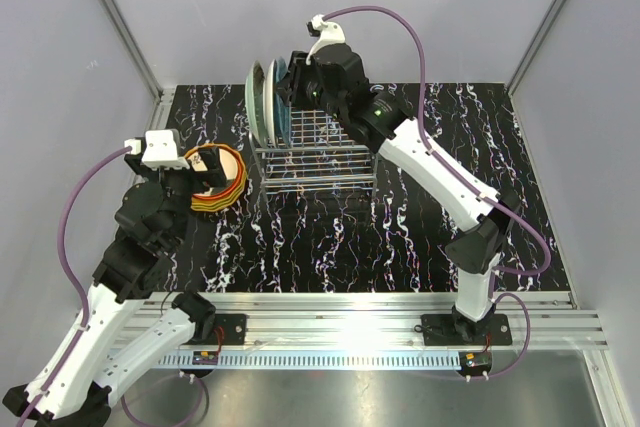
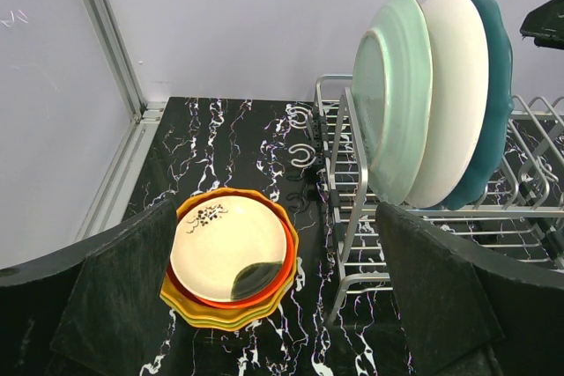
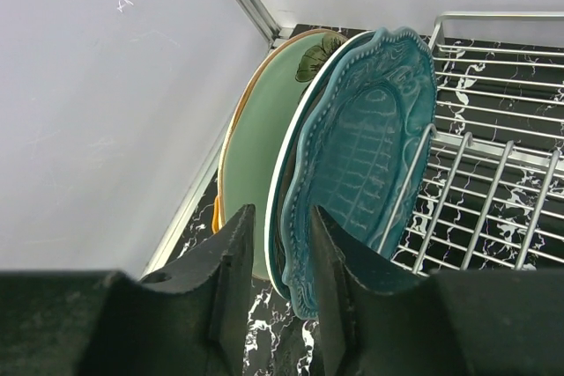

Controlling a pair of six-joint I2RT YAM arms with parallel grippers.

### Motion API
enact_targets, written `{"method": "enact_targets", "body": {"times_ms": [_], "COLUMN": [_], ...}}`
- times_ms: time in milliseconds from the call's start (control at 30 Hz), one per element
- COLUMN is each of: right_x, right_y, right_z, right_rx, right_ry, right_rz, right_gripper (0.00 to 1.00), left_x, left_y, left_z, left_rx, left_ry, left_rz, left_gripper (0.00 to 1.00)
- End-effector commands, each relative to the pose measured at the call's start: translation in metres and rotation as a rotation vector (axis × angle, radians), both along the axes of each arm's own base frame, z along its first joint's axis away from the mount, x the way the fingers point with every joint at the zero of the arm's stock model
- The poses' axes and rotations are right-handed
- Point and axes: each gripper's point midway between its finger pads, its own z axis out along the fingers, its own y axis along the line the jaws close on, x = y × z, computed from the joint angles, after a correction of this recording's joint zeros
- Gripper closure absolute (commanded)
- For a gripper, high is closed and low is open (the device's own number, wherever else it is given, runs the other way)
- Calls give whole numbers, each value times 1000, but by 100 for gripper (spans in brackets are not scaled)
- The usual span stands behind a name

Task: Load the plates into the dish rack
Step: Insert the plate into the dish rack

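Since the plates (image 2: pixel 231 257) looked rigid, slick and breakable, rim grasps suited; left gripper (image 2: pixel 275 235) gaped, right gripper (image 3: pixel 280 217) was opening.

Black, white-veined tabletop (image 2: pixel 231 149) lies beneath the left hand (image 2: pixel 275 217). Plain grey wall panels (image 2: pixel 264 15) stand beyond it. Aluminium corner post (image 2: pixel 106 33) rises to its left.
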Motion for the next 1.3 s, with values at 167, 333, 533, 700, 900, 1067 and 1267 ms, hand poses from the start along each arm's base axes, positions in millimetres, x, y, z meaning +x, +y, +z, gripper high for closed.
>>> {"method": "enact_targets", "body": {"times_ms": [167, 333, 533, 700, 900, 1067, 1267], "right_x": [-16, -34, -65, -89, -112, -126, -138], "right_y": [0, -17, -63, -109, -157, -181, -199], "right_z": [38, 54, 49, 34, -28, -52, -82], "right_rx": [21, 17, -9, -12, -69, -72, -87], "right_ry": [-69, -90, -99, -111, -44, -30, 15], "right_rz": [54, 69, 30, -51, -143, -186, -219], "right_gripper": [53, 41, 36, 33, 33, 33, 42], "left_x": [3, 4, 6, 12, 24, 35, 54], "left_y": [-1, 3, 13, 20, 34, 39, 30], "left_z": [10, 8, 5, -1, -16, -33, -64], "left_rx": [-15, -15, -8, 1, 29, 5, 43], "left_ry": [-37, -38, -35, -19, 42, 133, 257], "left_rz": [6, 32, 100, 163, 257, 309, 326], "left_gripper": [1, 1, 1, 1, 1, 1, 1]}}
